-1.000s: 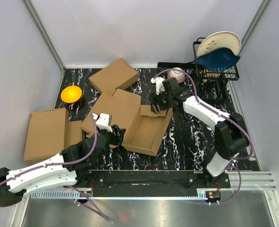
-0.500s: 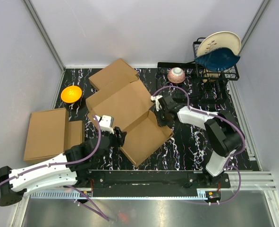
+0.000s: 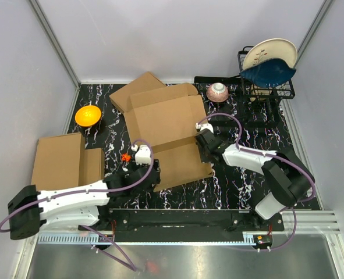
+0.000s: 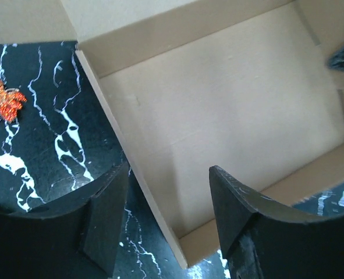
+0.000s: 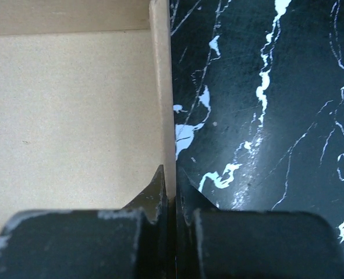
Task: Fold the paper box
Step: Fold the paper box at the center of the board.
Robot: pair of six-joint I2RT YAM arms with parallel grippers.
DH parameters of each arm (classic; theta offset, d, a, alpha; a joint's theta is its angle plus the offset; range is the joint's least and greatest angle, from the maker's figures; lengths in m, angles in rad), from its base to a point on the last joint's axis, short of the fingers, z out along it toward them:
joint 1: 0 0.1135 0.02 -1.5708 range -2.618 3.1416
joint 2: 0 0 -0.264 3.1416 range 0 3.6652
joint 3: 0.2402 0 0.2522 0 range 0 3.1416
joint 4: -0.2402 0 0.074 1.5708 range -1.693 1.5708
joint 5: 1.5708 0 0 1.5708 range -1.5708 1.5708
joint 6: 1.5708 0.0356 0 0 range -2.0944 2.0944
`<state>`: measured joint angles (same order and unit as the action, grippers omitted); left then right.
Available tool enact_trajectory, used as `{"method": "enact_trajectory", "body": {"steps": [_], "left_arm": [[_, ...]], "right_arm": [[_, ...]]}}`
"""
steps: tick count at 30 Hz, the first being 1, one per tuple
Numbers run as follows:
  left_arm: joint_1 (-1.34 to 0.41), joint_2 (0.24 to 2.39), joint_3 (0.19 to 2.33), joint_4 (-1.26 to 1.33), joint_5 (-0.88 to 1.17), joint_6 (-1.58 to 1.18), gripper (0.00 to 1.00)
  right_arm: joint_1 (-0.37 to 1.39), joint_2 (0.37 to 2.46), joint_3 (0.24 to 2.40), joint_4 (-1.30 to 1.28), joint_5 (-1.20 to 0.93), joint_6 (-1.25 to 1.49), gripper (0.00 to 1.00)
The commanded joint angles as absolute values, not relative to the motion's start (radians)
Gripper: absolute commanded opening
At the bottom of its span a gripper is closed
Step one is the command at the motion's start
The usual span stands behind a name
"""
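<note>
Middle of the table: the paper box (image 3: pixel 166 131) lies opened out on the black marbled table (image 3: pixel 241 186), tray part near, lid panel stretching far

Right gripper: the right gripper (image 5: pixel 170 174) is clenched on the thin right side wall of the paper box (image 5: pixel 73 104), the wall standing upright between its fingers

Left gripper: the left gripper (image 4: pixel 169 171) is released, jaws spread over the tray's near-left wall with the cardboard edge running between them, gripping nothing

Done so far: the right wall looks raised and a crease stands between tray and lid; the tray floor (image 4: pixel 230 116) is flat and bare

Left to do: judging by this, the task is at an early-to-middle stage; the lid flaps need folding and tucking, tabs seated, lid brought over

Far edge: the lid panel overlaps or touches the smaller box (image 3: pixel 138 90); which, I cannot tell

Left side: a red leaf (image 3: pixel 126 157) sits just beside the tray's left corner; the flat cardboard sheet (image 3: pixel 58 164) and orange bowl (image 3: pixel 88 115) are well apart

Right side: a pink bowl stands between box and dish rack (image 3: pixel 265 87), leaving less room for swinging flaps
</note>
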<state>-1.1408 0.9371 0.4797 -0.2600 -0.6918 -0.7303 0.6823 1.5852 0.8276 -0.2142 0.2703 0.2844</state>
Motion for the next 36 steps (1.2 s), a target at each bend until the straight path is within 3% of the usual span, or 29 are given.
{"method": "enact_trajectory", "body": {"steps": [1,3,9,15,20,26,29,30,31,36], "left_arm": [[-1.143,1.061,0.534,-0.264,-0.797,-0.802,0.62],[-1.143,1.113,0.578,-0.299,-0.848,-0.811,0.67],[-1.132,1.261,0.676,-0.455,-0.937,-0.92,0.7],[-1.054,1.258,0.628,-0.361,-0.864,-0.902,0.7],[-0.962,1.29,0.592,-0.215,-0.755,-0.793,0.51],[-0.905,1.394,0.621,-0.126,-0.701,-0.73,0.46],[-0.888,1.422,0.63,-0.06,-0.66,-0.678,0.22],[-0.888,1.427,0.63,-0.034,-0.641,-0.666,0.07],[-0.89,1.428,0.627,-0.025,-0.629,-0.651,0.0],[-0.896,1.424,0.607,-0.005,-0.643,-0.644,0.0]], "right_arm": [[0.738,1.604,0.836,-0.199,0.363,0.391,0.0],[0.744,1.614,0.841,-0.215,0.37,0.435,0.0],[0.752,1.605,0.833,-0.279,0.384,0.547,0.0],[0.752,1.572,0.818,-0.304,0.35,0.646,0.0],[0.752,1.565,0.811,-0.313,0.334,0.676,0.0],[0.752,1.555,0.81,-0.324,0.318,0.687,0.0],[0.752,1.548,0.813,-0.339,0.325,0.681,0.0],[0.752,1.546,0.815,-0.344,0.325,0.673,0.0],[0.753,1.539,0.819,-0.354,0.331,0.669,0.01],[0.752,1.523,0.864,-0.38,0.351,0.641,0.34]]}}
